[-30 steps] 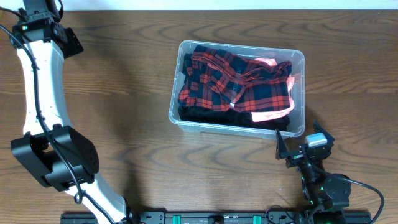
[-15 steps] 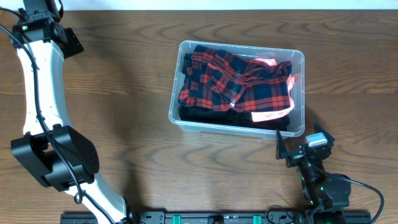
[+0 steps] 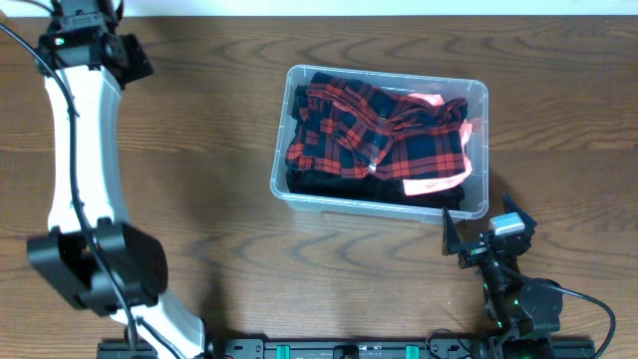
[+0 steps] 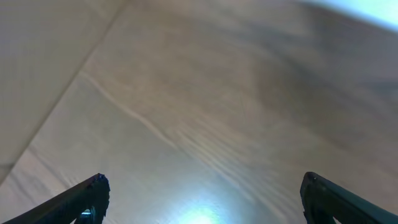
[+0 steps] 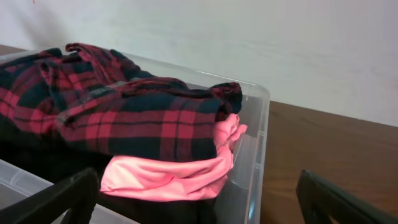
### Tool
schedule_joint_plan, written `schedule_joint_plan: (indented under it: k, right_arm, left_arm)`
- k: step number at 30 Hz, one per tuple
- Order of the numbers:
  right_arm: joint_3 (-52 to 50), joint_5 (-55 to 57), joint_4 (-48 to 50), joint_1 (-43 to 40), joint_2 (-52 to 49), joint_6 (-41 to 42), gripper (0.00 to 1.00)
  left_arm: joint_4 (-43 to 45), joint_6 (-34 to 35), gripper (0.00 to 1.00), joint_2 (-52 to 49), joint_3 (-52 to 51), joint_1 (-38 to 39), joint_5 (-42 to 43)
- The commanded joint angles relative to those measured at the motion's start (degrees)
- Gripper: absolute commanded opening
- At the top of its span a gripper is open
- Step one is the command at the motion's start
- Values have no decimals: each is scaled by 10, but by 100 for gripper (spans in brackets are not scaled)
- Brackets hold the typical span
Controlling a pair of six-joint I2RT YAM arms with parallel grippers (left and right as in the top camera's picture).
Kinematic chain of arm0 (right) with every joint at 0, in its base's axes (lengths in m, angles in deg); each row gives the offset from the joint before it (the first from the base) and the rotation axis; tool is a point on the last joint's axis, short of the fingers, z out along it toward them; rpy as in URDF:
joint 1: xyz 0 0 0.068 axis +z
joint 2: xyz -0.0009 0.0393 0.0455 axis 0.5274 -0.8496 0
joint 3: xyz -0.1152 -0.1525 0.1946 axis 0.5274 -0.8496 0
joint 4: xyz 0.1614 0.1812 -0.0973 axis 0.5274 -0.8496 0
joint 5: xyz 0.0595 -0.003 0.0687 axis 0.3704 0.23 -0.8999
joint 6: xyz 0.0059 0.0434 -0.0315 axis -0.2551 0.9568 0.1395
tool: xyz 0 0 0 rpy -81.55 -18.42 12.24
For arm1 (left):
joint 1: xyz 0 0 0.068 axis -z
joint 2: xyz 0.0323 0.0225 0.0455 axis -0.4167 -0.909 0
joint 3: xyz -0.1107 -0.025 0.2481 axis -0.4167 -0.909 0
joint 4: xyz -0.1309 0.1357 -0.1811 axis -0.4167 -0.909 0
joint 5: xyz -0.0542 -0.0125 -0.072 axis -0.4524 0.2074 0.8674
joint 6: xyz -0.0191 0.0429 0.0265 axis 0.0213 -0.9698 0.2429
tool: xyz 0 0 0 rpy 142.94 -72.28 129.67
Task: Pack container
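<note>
The clear container [image 3: 283, 165] stands right of the table's middle, holding a red and black plaid garment [image 3: 384, 130], a pink cloth [image 3: 437, 182] and dark clothes. In the right wrist view the container [image 5: 256, 149] shows with the plaid garment [image 5: 118, 112] on top of the pink cloth [image 5: 168, 174]. My right gripper [image 3: 480, 227] is open and empty just in front of the container's near right corner; it also shows in its wrist view [image 5: 199, 202]. My left gripper [image 3: 132, 58] is at the far left edge, open and empty over bare table [image 4: 202, 199].
The brown wooden table [image 3: 199, 179] spreads left of the container. The left arm [image 3: 85, 170] stretches along the left side. A white wall [image 5: 249, 37] rises behind the table's far edge.
The left arm has swung a little to the right at the far left corner. The right arm and the container's contents have not moved.
</note>
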Motion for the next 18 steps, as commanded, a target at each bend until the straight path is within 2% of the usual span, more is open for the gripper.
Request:
schedule_joint_plan:
  k: [1, 11, 18]
  right_arm:
    - [-1, 4, -3, -6, 3, -6, 99]
    - [-1, 4, -3, -6, 3, -6, 99]
    - [-1, 4, -3, -6, 3, -6, 99]
  left_arm:
    - [-2, 1, 98, 66, -1, 32, -7]
    - [-2, 1, 98, 163, -2, 133, -7]
    - [-2, 1, 98, 202, -2, 167, -7]
